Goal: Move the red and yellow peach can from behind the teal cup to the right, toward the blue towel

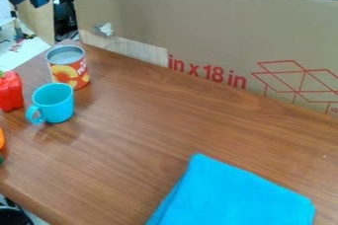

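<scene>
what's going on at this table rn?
Nothing is being handled; the things just sit on the wooden table. At the left, a turquoise mug stands upright in front of an open-topped can, with a red pepper beside it. An orange item is cut off by the left edge. A folded blue cloth lies at the near side, and a cardboard panel stands behind.

Table [145,145], brown wood grain: can [78,75], cup [55,104], red pepper [9,92] at left; folded blue cloth [237,194] near front edge.
</scene>
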### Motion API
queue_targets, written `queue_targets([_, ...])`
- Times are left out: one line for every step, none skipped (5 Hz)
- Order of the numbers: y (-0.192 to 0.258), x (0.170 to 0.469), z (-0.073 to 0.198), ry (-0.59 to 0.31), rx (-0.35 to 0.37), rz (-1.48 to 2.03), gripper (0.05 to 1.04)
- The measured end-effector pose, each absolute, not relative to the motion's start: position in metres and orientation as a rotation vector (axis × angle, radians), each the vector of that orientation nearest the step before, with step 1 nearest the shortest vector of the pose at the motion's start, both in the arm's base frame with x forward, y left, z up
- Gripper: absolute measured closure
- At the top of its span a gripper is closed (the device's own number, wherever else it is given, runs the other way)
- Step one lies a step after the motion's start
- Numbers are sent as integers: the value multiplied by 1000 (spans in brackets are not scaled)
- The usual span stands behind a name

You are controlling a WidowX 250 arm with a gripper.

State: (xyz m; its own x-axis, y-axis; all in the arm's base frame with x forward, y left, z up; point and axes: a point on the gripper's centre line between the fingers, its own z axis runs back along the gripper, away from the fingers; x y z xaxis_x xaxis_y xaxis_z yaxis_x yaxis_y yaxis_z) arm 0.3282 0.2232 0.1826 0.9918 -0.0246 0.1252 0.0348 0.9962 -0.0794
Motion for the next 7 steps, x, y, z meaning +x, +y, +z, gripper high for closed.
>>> queue_targets([253,333,171,-75,-42,3,81])
queue_targets([272,336,151,0,-4,10,81])
queue_targets([285,342,132,39,10,9,81])
queue_targets([294,350,112,32,29,-1,81])
queue_targets([305,356,100,31,83,13,81])
queue_targets([312,364,79,46,73,26,81])
queue_targets([313,371,69,64,58,4,81])
